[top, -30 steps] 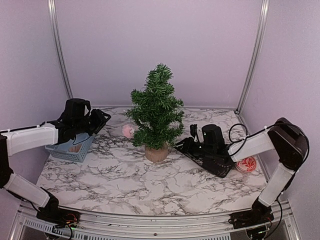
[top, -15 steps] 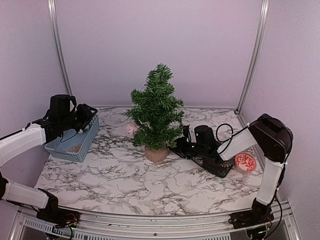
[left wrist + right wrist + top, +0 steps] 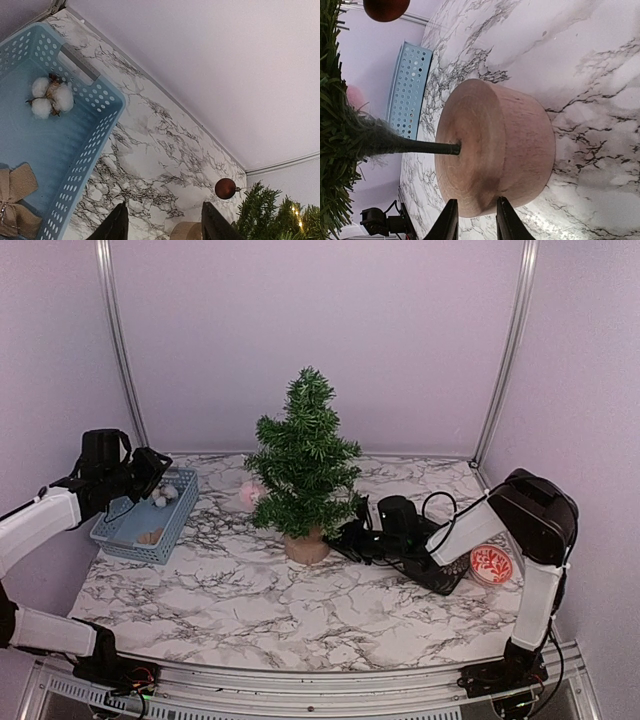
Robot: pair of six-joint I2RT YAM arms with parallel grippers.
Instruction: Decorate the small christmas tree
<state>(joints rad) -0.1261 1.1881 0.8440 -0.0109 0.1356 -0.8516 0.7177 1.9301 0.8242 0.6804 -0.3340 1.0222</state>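
- Centre of the bench [image 3: 250, 610]: small christmas tree [image 3: 303, 465] has slid slightly toward 9 o'clock, upright on its stump [image 3: 495, 150].
- Blue basket [image 3: 172, 528] at 9 o'clock is now uncovered, with a cotton ornament [image 3: 50, 95] inside.
- Right hand [image 3: 476, 220] moved in at the stump's 3 o'clock, narrowly released and empty; probably nudging.
- Left hand [image 3: 164, 225] withdrew over the basket, released, empty; no ornament picked, decorating unfinished.

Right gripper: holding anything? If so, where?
No, it is empty. The right gripper has its tips at the lower edge of the stump base of the small christmas tree, jaws partly apart; no view shows a clamp on it.
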